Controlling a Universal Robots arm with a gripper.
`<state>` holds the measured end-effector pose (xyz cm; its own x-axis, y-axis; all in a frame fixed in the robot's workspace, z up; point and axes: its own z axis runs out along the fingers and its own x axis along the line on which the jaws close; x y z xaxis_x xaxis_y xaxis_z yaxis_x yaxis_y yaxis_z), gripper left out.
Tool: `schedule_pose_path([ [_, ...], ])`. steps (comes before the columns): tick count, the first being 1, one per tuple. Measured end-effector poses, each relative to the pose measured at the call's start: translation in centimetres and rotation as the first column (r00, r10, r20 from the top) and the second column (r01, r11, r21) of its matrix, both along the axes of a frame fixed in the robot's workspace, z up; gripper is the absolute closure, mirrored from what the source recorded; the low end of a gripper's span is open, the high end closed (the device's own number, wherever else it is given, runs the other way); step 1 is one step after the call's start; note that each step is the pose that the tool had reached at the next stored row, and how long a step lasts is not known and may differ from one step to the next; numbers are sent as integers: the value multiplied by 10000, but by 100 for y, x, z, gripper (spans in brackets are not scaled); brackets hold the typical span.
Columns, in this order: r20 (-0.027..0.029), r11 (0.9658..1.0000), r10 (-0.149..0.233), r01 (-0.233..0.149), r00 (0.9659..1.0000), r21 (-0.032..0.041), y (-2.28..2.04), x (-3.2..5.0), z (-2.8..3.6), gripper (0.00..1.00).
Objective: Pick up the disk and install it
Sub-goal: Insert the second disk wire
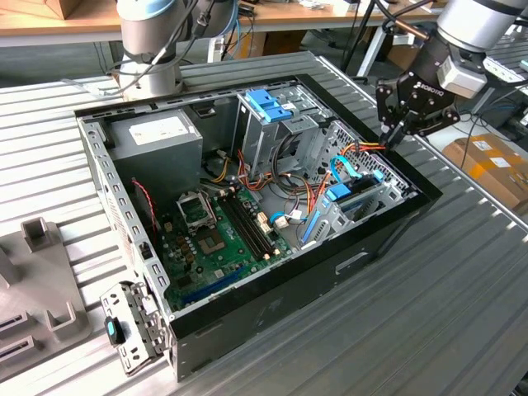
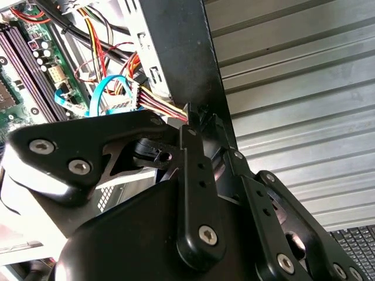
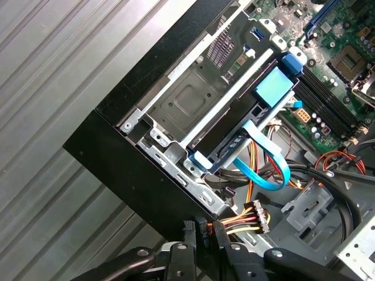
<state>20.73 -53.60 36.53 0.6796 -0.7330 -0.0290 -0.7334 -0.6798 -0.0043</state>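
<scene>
The disk (image 3: 234, 132) is a dark flat drive held between light-blue rails with a blue end tab. It lies inside the drive bay at the front corner of the open computer case (image 1: 272, 305), and its blue tab shows in the exterior view, disk (image 1: 359, 198). My gripper (image 1: 394, 136) hangs just above the case's corner at the exterior view's right, beside a bundle of yellow and red wires. Its black fingers (image 3: 187, 234) are drawn together with the wires' connector between them. In the second wrist view the gripper (image 2: 190, 111) tips sit over the case's black edge.
A tall metal cage with a blue top (image 1: 268, 103) stands at the back of the case, with the power supply (image 1: 157, 136) beside it and the green motherboard (image 1: 214, 239) in front. A blue cable (image 3: 266, 158) arcs near the disk. A grey fixture (image 1: 33, 272) sits on the ribbed table.
</scene>
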Motion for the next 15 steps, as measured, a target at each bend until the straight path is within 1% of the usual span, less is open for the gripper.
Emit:
schedule_pose_path([
  [2,2,10000,0,0,10000,17,0,0,12,75],
  [9,3,10000,0,0,10000,17,0,0,12,75],
  [10,2,10000,0,0,10000,15,0,0,13,76],
  [11,2,10000,0,0,10000,16,0,0,13,82],
  [15,2,10000,0,0,10000,17,0,0,13,84],
])
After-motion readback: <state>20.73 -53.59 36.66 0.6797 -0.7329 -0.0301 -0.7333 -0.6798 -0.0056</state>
